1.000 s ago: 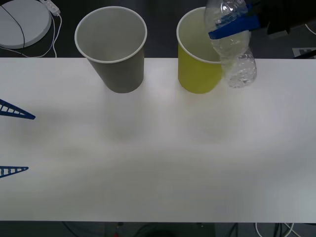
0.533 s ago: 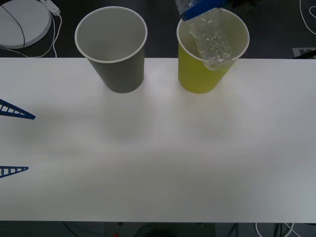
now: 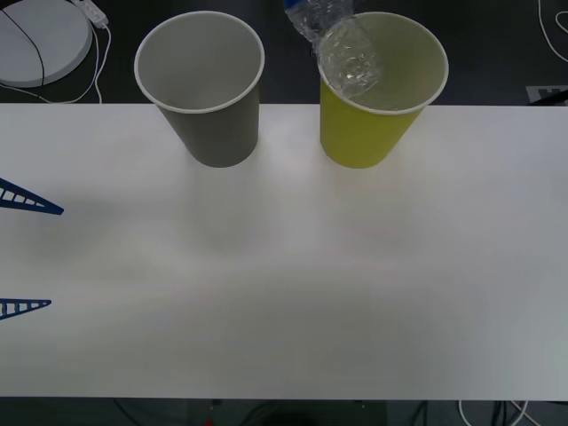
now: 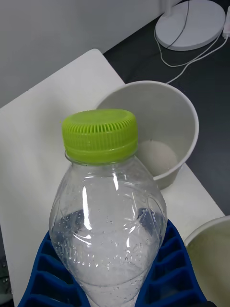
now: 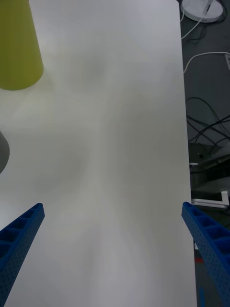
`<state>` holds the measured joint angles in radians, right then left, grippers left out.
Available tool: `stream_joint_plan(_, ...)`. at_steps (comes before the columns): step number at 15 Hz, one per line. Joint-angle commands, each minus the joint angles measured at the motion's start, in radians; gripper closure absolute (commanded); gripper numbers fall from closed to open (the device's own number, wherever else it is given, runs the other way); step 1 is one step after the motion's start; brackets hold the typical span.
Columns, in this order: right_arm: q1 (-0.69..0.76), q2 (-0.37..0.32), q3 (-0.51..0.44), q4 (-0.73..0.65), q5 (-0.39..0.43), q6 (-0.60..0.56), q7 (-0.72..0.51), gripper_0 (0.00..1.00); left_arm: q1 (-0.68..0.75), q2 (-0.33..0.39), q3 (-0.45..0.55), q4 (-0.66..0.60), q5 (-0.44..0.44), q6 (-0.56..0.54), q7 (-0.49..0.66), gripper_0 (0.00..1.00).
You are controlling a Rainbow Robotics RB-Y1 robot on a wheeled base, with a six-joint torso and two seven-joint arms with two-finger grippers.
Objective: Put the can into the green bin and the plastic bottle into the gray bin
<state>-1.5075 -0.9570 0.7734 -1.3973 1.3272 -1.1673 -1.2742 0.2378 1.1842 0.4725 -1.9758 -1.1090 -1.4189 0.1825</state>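
Because the plastic bottle [image 3: 342, 49] is meant for the gray bin [image 3: 202, 84], the right hand [image 4: 115, 283] carries it high above the far edge of the counter [image 3: 284, 266], its blue ribbed fingers clamped around the bottle's clear body. In the front view the bottle hangs over the near-left part of the green bin's [image 3: 377, 89] rim, in the gap side toward the gray bin, tilted so that its base points down and forward. From the right wrist view the lime-green cap [image 4: 99, 135] points toward the open mouth of the gray bin, which suggests the carry is headed there and the drop is not yet made. I judge the bottle must clear the green bin entirely before release, or it could fall into the wrong one.

The left hand [image 5: 115, 240] waits low over the near-left part of the counter, fingers spread wide apart and holding nothing, out of the way of the right arm's path.

Both bins stand upright side by side at the far edge of the counter, near one another but not touching. Whether the green bin holds a can is hard to tell from here. The counter is plain white and smooth. Beyond it lies a dark floor with a round white base [image 3: 40, 40] and loose white cables [image 5: 206, 62].
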Motion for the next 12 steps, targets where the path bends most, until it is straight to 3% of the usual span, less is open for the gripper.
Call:
stream_joint_plan(1,-0.096,0.054,0.086,0.083,0.000,0.000,-0.020,1.00,0.000,0.000,0.000,0.000,0.000,0.000,0.000,0.00)
stream_joint_plan(12,-0.350,0.437,0.239,0.663,0.044,-0.029,-0.002,1.00,0.000,0.000,0.000,0.000,0.000,0.000,0.000,0.00)
